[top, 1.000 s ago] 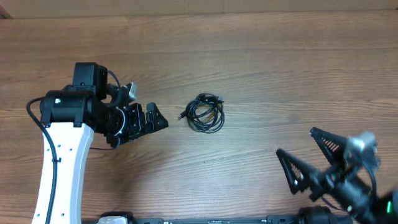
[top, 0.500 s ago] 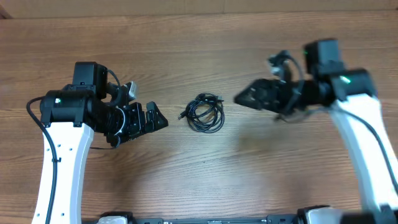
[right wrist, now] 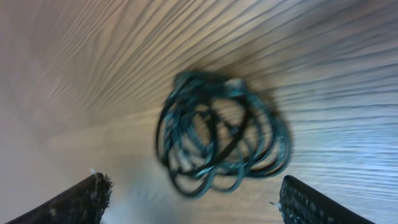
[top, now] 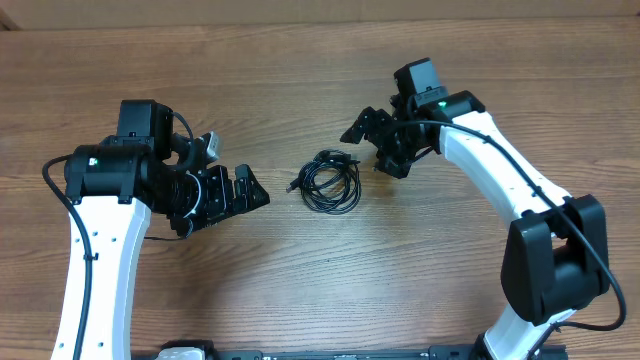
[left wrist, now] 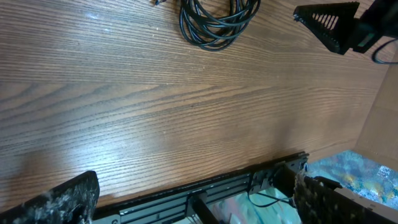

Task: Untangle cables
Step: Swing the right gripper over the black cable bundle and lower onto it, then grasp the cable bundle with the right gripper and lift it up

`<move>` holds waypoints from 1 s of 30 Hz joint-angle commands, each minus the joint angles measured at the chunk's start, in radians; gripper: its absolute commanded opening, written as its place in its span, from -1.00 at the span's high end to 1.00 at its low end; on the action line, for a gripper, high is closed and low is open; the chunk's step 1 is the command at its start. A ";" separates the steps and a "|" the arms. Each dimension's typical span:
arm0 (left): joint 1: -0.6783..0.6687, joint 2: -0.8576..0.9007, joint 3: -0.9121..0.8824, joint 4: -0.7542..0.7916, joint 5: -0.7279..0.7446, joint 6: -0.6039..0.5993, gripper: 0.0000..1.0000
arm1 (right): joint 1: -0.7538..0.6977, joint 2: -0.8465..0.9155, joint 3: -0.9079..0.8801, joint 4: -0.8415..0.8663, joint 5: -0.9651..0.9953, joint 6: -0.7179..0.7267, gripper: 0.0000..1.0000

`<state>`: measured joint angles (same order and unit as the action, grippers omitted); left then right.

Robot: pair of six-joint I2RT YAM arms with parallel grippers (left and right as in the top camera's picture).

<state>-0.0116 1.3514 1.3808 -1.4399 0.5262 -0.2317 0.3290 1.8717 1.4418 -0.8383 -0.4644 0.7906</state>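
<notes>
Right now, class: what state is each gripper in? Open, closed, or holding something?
Left gripper: open, holding nothing.
Right gripper: open, holding nothing.

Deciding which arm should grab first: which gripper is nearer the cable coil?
The right gripper: the cables sit centred between its open fingers in its wrist view. The left gripper sees them only at its view's far top edge.
</notes>
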 commanded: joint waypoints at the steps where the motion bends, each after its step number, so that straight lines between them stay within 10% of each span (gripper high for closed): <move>1: 0.003 0.003 -0.004 0.002 -0.006 0.015 -0.99 | 0.072 -0.003 -0.005 0.000 0.293 0.127 -0.80; 8: 0.003 0.003 -0.004 0.006 -0.034 0.014 -0.99 | 0.159 0.003 -0.029 0.076 0.408 0.235 -1.00; 22: 0.003 0.003 -0.004 0.001 -0.036 0.014 -0.99 | 0.243 0.038 -0.082 0.131 0.471 0.384 -0.60; 30: 0.003 0.003 -0.004 0.001 -0.037 0.014 -0.99 | 0.246 0.075 -0.080 0.170 0.472 0.330 0.28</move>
<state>-0.0116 1.3514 1.3808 -1.4399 0.4961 -0.2317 0.5758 1.9507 1.3651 -0.6849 -0.0082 1.1675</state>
